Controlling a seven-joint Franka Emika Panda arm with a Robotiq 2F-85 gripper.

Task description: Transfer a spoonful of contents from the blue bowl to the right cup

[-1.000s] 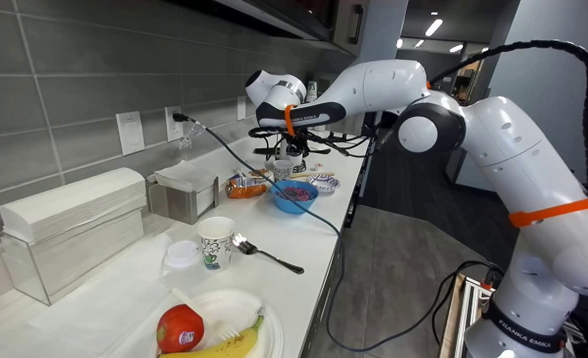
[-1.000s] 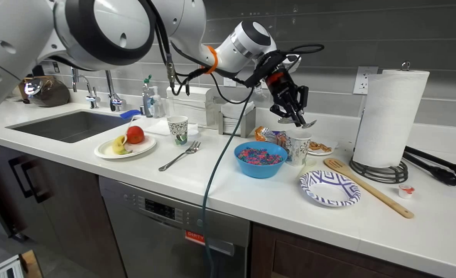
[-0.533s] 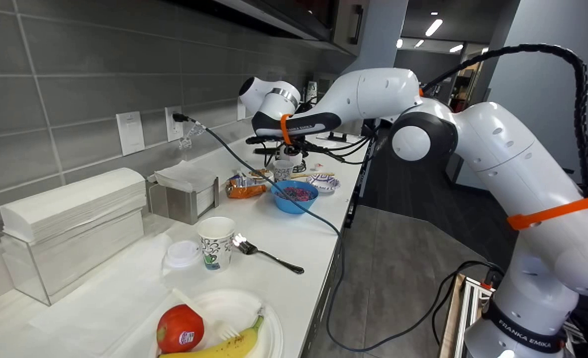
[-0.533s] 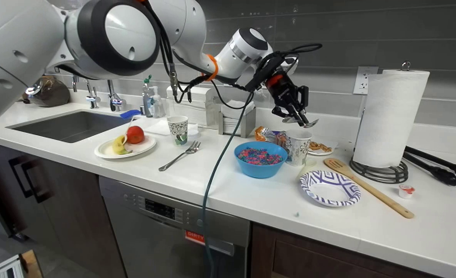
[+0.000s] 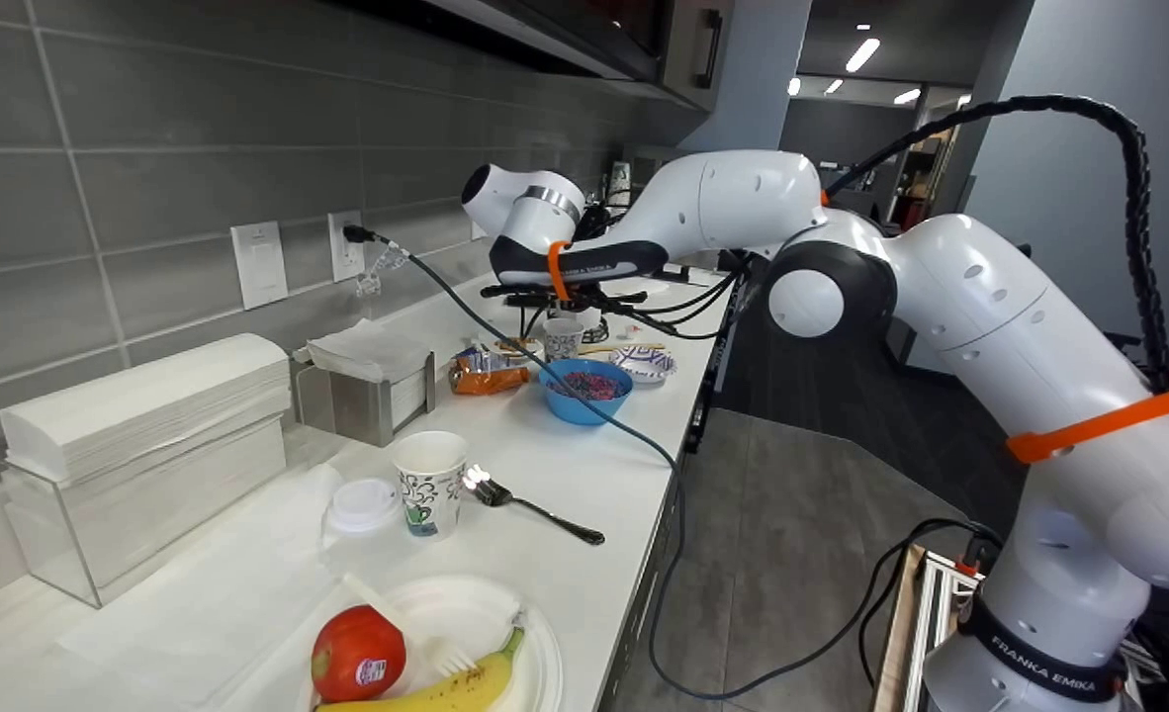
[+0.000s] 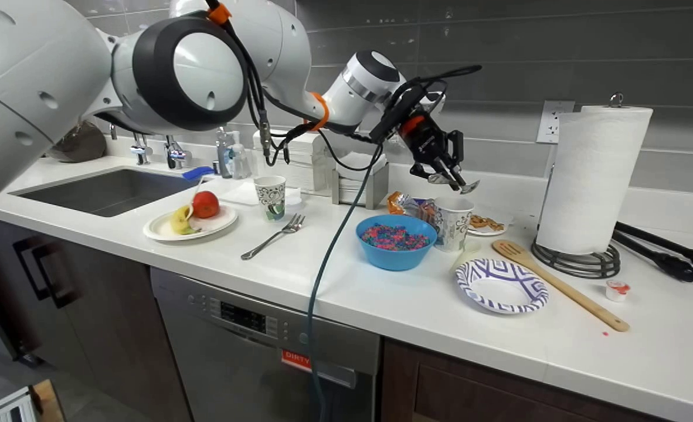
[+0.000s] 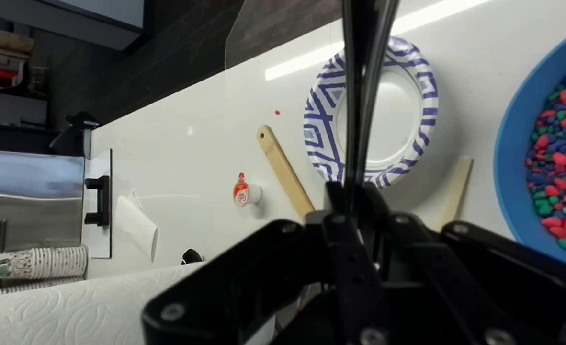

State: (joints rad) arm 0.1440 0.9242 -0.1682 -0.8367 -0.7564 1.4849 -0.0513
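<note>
Grey tiled wall [image 6: 516, 53] above white counter [image 6: 428, 299], dark brown cabinets [image 6: 118, 305] below

Near the long edge of the counter [image 7: 182, 158] I see a patterned bowl [image 7: 402, 110] and a red speck [image 7: 277, 112]; the blue bowl [image 7: 510, 158] holds coloured bits [image 7: 563, 177]; the gripper [image 7: 355, 190] clasps a metal handle [image 7: 354, 105].

In the wrist view, glare [image 7: 307, 60] is streaking the desk [image 7: 182, 158] beside the patterned bowl [image 7: 322, 112]; soft shadow [image 7: 448, 132] is lying right of it.

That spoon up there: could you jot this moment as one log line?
jaws: shut on spoon; place: above cup near blue bowl; bowl contents: colourful bits; spoon's load: unclear
</note>
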